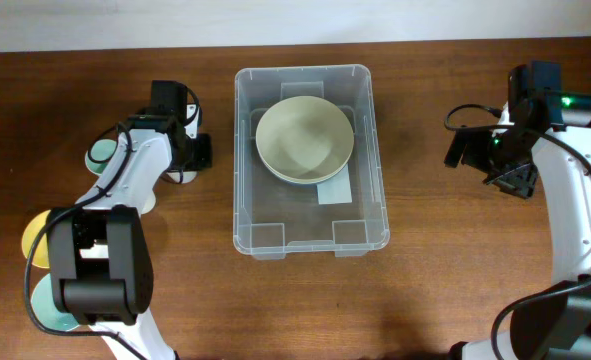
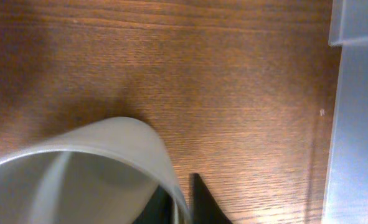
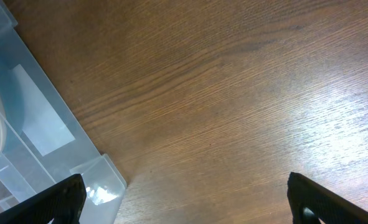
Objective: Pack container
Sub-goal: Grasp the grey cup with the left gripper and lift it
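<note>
Dishes at the far left are not yet packed: a teal cup (image 1: 97,153), a yellow bowl (image 1: 33,240) and a teal bowl (image 1: 43,302) sit on the wooden surface (image 1: 455,270), partly hidden by the left arm. Just beside the container's left wall, the left hand (image 2: 182,202) is closed narrow on the rim of a pale cup (image 2: 78,162), one finger on each side of its wall. The container (image 1: 375,195) stands mid-surface, upright and open-topped. One cream bowl (image 1: 304,140) already rests inside, toward its far end, and the near end is bare. The right hand (image 3: 193,202) hovers wide open over bare wood, holding nothing, near the container's right side. By my reading, packing is at an early stage, with one bowl in, one cup gripped and several dishes waiting.
</note>
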